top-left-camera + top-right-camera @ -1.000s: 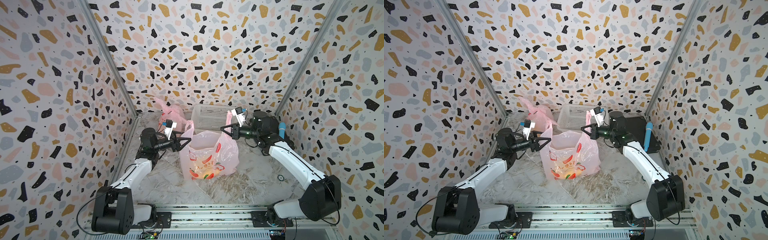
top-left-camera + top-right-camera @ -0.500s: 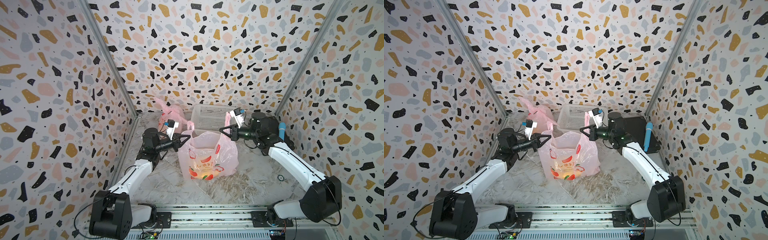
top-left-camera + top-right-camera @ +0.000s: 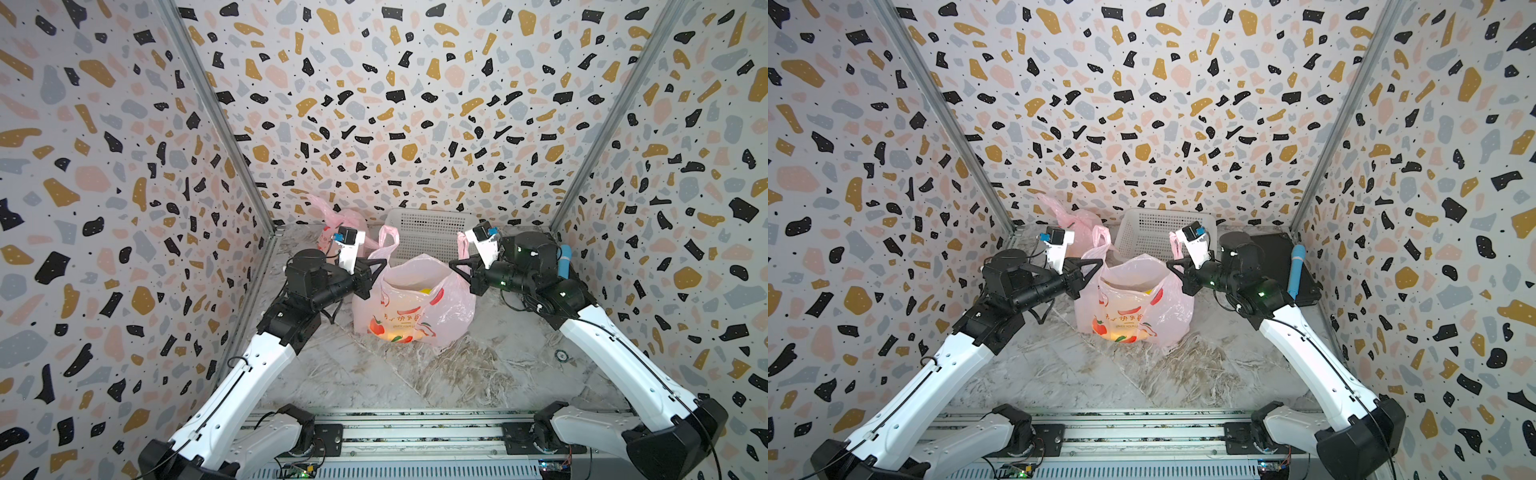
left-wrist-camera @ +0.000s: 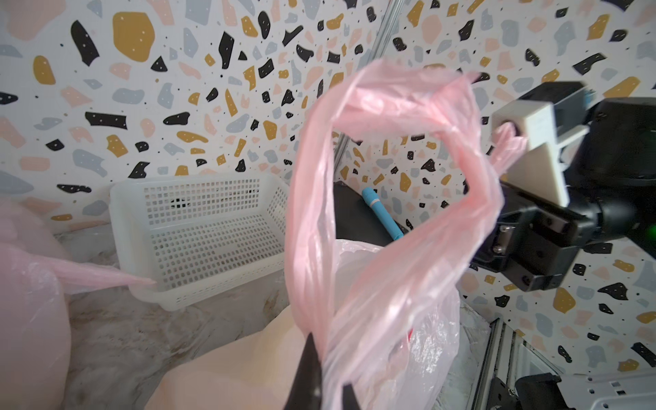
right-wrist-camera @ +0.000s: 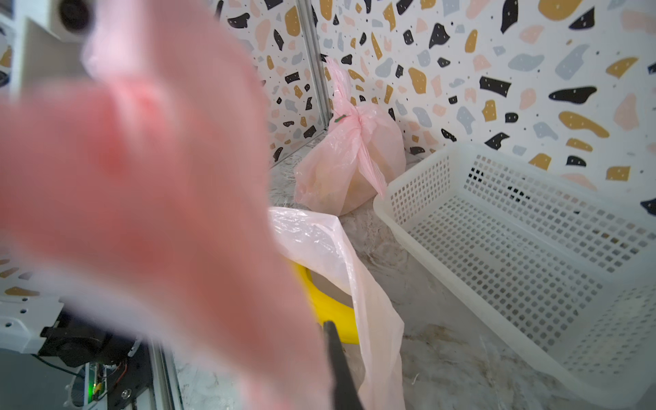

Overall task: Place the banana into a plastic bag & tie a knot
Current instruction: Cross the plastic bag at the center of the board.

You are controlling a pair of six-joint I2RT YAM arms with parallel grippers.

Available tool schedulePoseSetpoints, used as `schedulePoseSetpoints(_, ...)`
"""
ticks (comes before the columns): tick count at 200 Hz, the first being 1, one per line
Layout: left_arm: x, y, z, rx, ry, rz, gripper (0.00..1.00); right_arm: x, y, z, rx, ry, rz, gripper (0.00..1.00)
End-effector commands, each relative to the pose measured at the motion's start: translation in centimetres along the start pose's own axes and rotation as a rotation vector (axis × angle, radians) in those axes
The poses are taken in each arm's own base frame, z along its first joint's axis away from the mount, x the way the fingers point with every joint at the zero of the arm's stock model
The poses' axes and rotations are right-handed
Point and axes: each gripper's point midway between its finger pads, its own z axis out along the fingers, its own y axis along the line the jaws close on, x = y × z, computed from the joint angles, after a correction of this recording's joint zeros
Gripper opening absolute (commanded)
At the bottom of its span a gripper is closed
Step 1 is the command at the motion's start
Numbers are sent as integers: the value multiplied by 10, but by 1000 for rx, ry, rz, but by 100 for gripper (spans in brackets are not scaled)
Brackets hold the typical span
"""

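In both top views, noted left claw (image 3: pixel 380 263) pinched shut on one handle (image 3: pixel 389 240) of the pink bag (image 3: pixel 411 307). From the left wrist, saw that handle (image 4: pixel 319 213) rising as a loop from between the two dark fingers (image 4: pixel 308 376), film caught in the gap.

Noted right claw (image 3: pixel 452 263) clamped shut on the other handle (image 3: pixel 461 245), strip standing up just behind its tip. From the right wrist, only a pink blur of plastic close to the lens and one dark finger (image 5: pixel 340 365) beneath it; cannot make out the second finger there.

Bag between the two claws, base on the marbled surface (image 3: pixel 395 374), mouth held spread open, red printing on the near face.

Banana (image 5: pixel 330 305) inside the bag, just beyond the right claw's finger and below the rim. In a top view, banana (image 3: pixel 1147 291) only a yellow patch through the mouth.

White basket (image 3: pixel 428 232) on the surface beyond both claws, against the back wall. Tied pink bag (image 3: pixel 343 222) behind the left claw, just beside the basket.
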Motion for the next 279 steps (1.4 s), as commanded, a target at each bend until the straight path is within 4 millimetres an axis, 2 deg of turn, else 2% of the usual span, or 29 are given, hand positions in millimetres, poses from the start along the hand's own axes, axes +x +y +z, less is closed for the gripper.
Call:
schedulePoseSetpoints(1, 33, 26, 4, -146, 126, -33, 0, 23, 5, 7, -29, 26, -114, 0)
schedulePoseSetpoints(29, 64, 29, 19, -117, 245, -9, 0, 67, 13, 29, -94, 94, -202, 0)
schedulePoseSetpoints(56, 77, 22, 27, -44, 349, 53, 0, 90, 35, 41, -170, 171, -235, 0)
schedulePoseSetpoints(78, 80, 7, 28, 54, 385, 99, 0, 98, 59, 42, -251, 183, -252, 0)
schedulePoseSetpoints(100, 87, -8, 30, 168, 410, 109, 0, 106, 72, 41, -309, 205, -242, 0)
schedulePoseSetpoints(157, 104, -33, 33, 390, 484, 119, 0, 111, 78, 42, -344, 242, -182, 0)
schedulePoseSetpoints(175, 105, -40, 32, 423, 485, 128, 0, 109, 78, 42, -341, 234, -143, 4)
schedulePoseSetpoints(201, 109, -43, 32, 429, 493, 137, 0, 105, 76, 43, -313, 206, -81, 15)
schedulePoseSetpoints(219, 110, -42, 33, 426, 495, 138, 0, 102, 72, 43, -283, 181, -49, 26)
schedulePoseSetpoints(259, 110, -42, 33, 423, 489, 142, 0, 100, 66, 36, -219, 139, -8, 69)
schedulePoseSetpoints(279, 110, -42, 34, 428, 492, 140, 0, 95, 62, 28, -180, 103, 22, 95)
